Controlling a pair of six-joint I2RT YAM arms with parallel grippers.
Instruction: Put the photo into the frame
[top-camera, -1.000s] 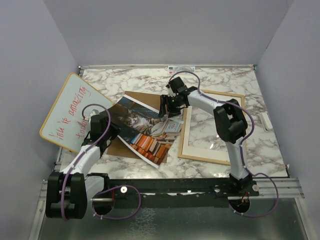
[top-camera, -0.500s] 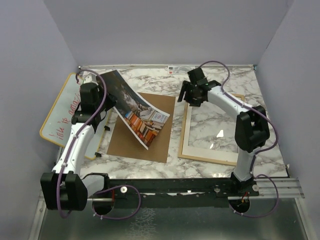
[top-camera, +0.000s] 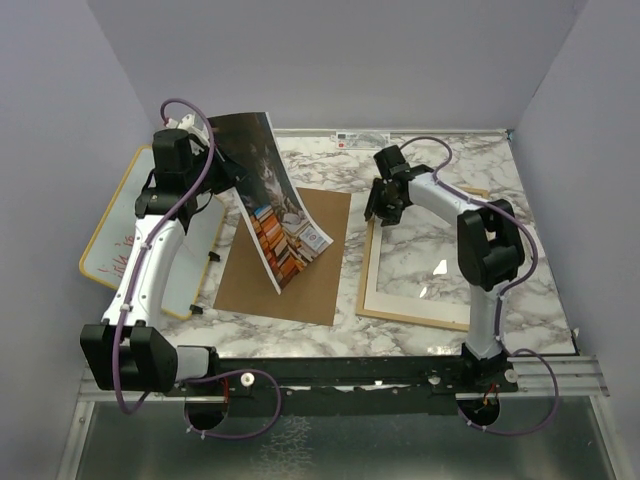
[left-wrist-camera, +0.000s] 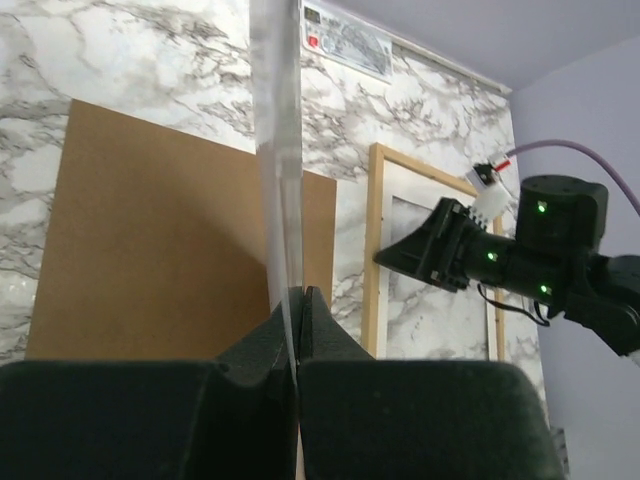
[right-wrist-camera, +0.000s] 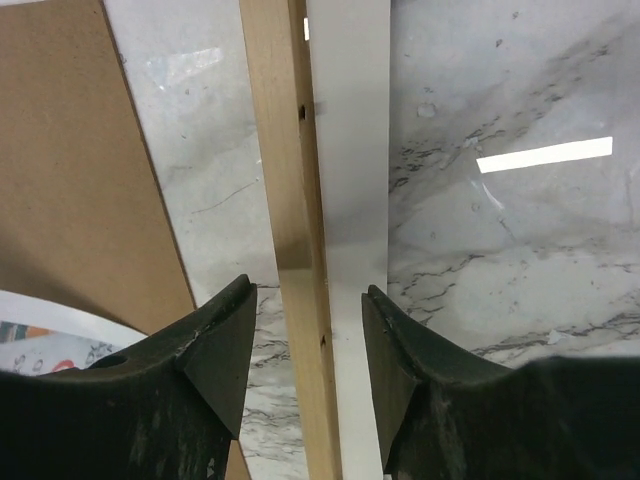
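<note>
Marble tabletop (top-camera: 330, 165), pale lilac walls (top-camera: 330, 60)

Surface findings:

- The photo (top-camera: 280, 215): thin paper print with a slight sheen on its printed face. Edge-on in the left wrist view it is a very thin, pale sheet.
- The frame (top-camera: 367, 265): light bare wood, matt and fine-grained, with small drilled holes along the rail. A smooth white strip lies inside the rail.
- Pane (right-wrist-camera: 480, 200): clear and glossy, throwing back a bright bar of light.
- Backing board (top-camera: 300, 275): brown fibreboard, matt and even.
- Table (top-camera: 450, 160): marble-patterned top, smooth, with a faint shine.
- Whiteboard (top-camera: 105, 255): smooth white face with a tan rim.
- Left gripper (left-wrist-camera: 297, 300) and right gripper (right-wrist-camera: 305, 295): matt black plastic with a slightly grainy finish.
</note>
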